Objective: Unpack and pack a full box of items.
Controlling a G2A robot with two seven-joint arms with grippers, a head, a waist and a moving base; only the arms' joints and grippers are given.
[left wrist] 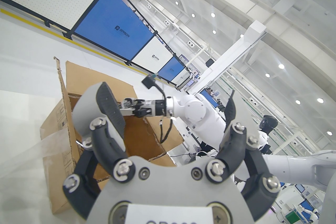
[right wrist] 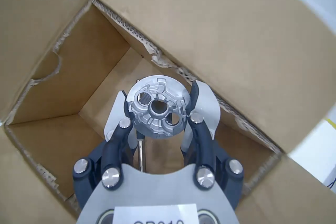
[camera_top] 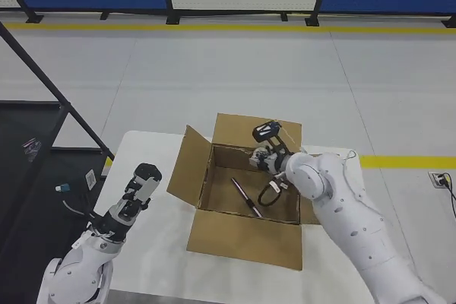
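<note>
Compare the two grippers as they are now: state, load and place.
The left gripper is open; the right gripper is shut. The left gripper holds nothing; the right gripper grips a round metal part by its rim. The left gripper is over the table, beside the cardboard box; the right gripper is over the box's opening. Both have the same two-finger build.

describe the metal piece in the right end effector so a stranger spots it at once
Find the open cardboard box on the white table. Near its far wall the right end effector grips a round grey metal disc. Unlike the thin rod on the box floor, it is flat with a hub and holes.
</note>
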